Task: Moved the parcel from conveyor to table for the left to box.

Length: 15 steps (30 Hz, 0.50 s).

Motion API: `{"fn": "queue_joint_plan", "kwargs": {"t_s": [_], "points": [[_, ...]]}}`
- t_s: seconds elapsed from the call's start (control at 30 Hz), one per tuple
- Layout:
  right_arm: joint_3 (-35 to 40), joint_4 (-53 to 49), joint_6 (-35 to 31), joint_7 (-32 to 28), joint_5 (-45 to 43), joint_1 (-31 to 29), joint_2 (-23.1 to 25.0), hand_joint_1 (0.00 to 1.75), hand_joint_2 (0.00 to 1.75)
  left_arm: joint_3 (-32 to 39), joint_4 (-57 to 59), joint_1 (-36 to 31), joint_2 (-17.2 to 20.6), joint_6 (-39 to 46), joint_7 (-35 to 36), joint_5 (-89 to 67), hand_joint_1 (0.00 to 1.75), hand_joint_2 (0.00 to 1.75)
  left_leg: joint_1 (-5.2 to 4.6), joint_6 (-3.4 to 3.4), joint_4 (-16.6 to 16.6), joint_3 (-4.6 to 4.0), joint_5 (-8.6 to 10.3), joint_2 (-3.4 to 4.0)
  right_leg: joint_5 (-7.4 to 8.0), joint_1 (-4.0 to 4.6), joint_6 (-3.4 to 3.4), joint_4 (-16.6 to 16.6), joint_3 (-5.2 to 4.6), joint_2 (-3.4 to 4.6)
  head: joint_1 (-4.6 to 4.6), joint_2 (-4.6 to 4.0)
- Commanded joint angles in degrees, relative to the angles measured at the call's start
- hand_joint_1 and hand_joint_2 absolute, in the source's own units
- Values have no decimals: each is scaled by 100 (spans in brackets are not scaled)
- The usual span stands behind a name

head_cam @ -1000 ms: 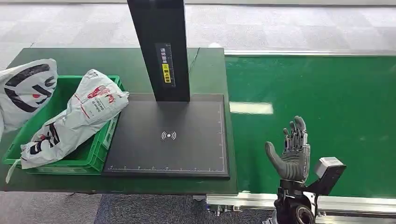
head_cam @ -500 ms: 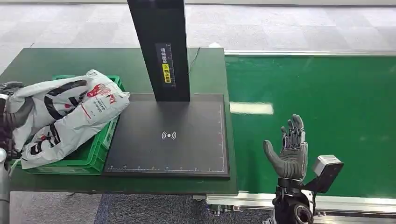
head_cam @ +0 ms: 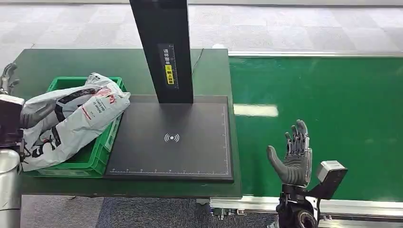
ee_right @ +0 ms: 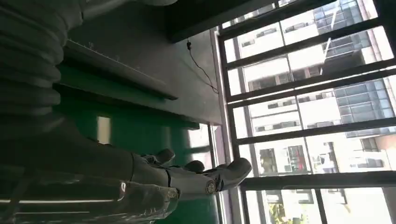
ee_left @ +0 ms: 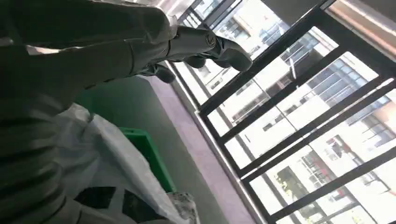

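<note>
Two grey plastic parcels lie in the green crate [head_cam: 102, 156] at the table's left. The upper parcel [head_cam: 50, 107] bears black-and-white print and lies across the lower parcel [head_cam: 102, 102], which has red print. My left hand [head_cam: 6, 80] stands at the far left beside the crate, fingers stretched out, holding nothing. In the left wrist view that hand [ee_left: 140, 42] is above the parcel [ee_left: 107, 158] and apart from it. My right hand [head_cam: 292, 156] is raised over the near edge of the green conveyor [head_cam: 332, 104], palm open and empty; the right wrist view shows its fingers [ee_right: 196, 179] extended.
A black scanner pad [head_cam: 190, 142] lies on the dark green table [head_cam: 95, 59] between crate and conveyor. A black post [head_cam: 164, 47] rises from its far edge. The belt carries nothing in view.
My left arm carried the black-and-white parcel in from the left and laid it in the crate on the other parcel, then let go. My right hand sank slightly.
</note>
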Motion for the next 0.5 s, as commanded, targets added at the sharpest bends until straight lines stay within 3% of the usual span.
{"fn": "queue_joint_plan", "kwargs": {"t_s": [0.03, 0.1, 0.27, 0.4, 0.5], "points": [[-224, 8, -58, -8, -13, 72, 41, 0, 175, 45, -1700, 501, -342, 226, -213, 188, 0, 175, 1, 3, -4, 3, 1, -1, 1, 2, 0, -6, 4, -2, 0, 0], [-226, -20, -85, -61, 7, 152, 91, 0, 175, 192, -2361, 1119, -781, 514, -608, 173, 0, 175, -1, 4, -10, 11, 1, 0, 1, -1, 1, -11, 11, -1, 0, 0], [-232, -152, -98, -118, 35, 274, 132, 0, 175, 17, -3213, 2132, -1439, 830, -1235, 122, 0, 175, -10, 9, -23, 30, -5, 7, -2, -10, 6, -24, 28, 5, 0, 0], [-116, -48, 46, 10, 79, 155, -36, 0, 175, -694, -3339, 2628, -1610, 224, -1280, 390, 0, 175, -9, 7, -10, 12, -8, 1, -2, -8, 6, -15, 12, 0, 2, 0], [93, 226, 192, 235, 231, -39, -151, 0, 175, -1482, -2906, 2866, -2014, -247, -1064, 307, 0, 175, -11, 8, -11, 12, -6, -5, 0, -10, 5, -17, 13, -6, 0, 0]]}}
